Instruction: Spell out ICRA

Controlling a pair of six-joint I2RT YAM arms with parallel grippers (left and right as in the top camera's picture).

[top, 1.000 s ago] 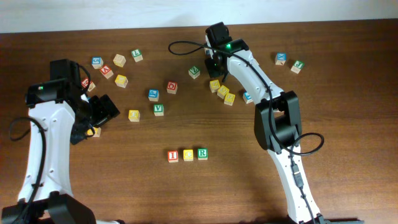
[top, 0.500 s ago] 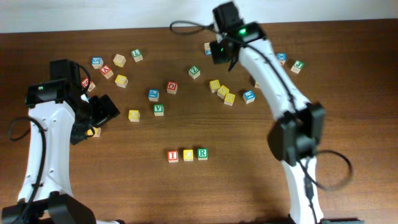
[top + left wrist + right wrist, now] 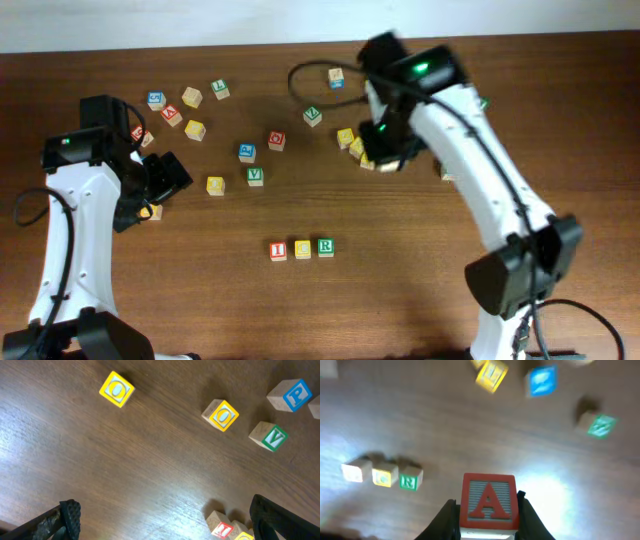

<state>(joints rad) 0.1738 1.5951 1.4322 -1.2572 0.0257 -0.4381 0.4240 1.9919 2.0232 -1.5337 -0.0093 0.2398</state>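
Right wrist view is showing the right pincer gripping the red A cube between its fingers, clear of the surface. The I cube, C cube and R cube are sitting side by side in a row between the two arms. The left pincer is hanging wide open above the surface, holding nothing, with a yellow O cube and a green V cube lying beyond it.

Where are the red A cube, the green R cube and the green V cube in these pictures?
red A cube [image 3: 489,501]: right wrist view, on its red lettered face.
green R cube [image 3: 325,246]: overhead view, on its top face.
green V cube [image 3: 274,438]: left wrist view, on its green lettered face.
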